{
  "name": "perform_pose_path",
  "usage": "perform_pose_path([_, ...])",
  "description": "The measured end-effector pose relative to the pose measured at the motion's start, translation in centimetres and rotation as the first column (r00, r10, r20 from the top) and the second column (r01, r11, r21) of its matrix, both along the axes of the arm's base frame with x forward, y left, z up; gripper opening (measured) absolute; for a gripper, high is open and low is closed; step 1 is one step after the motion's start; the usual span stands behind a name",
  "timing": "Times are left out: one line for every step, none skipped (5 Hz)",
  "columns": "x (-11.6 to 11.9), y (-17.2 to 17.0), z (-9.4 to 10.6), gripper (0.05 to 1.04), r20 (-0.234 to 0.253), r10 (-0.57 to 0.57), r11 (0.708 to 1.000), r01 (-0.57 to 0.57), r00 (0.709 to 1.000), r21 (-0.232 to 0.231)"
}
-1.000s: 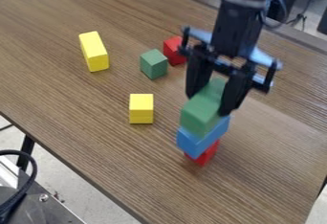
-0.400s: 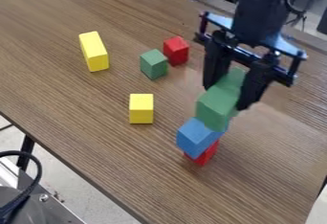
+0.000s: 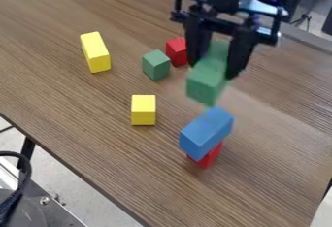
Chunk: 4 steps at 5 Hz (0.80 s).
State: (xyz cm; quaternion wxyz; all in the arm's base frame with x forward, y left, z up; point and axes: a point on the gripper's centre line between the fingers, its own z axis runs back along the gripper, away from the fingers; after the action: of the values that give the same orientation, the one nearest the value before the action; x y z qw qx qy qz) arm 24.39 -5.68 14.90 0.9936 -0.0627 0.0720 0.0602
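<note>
The black gripper [image 3: 217,68] hangs over the right half of the table, its fingers shut on a long green block [image 3: 206,79]. This block is tilted in the grip, with its near end lower, above and behind a blue block [image 3: 206,133]. The blue block lies on top of a red block [image 3: 208,156], whose lower part shows beneath it. To the gripper's left, a small green block [image 3: 156,65] stands beside another red block [image 3: 176,51], which is partly behind the gripper.
A yellow block [image 3: 143,110] stands left of the blue block, and a longer yellow block [image 3: 95,52] lies farther back at the left. The wooden table's [image 3: 77,138] near edge slants down from the left. Dark equipment with a cable is at the lower left.
The gripper first moved right, then back left and up, carrying the long green block off the blue one. The blue and red stack has stayed in place.
</note>
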Motion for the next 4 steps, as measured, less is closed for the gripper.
perform_pose_path([-0.3,-0.4,-0.3,0.561,-0.022,-0.033,0.999,0.034,0.999,0.026])
perform_pose_path([-1.6,-2.2,-1.4,0.561,-0.082,-0.066,0.998,0.068,0.994,0.015])
perform_pose_path([-1.2,-1.2,-1.4,0.561,-0.083,0.005,1.000,-0.005,0.997,0.002])
perform_pose_path([1.4,2.1,-1.3,0.561,-0.055,0.109,0.994,-0.110,0.992,-0.009])
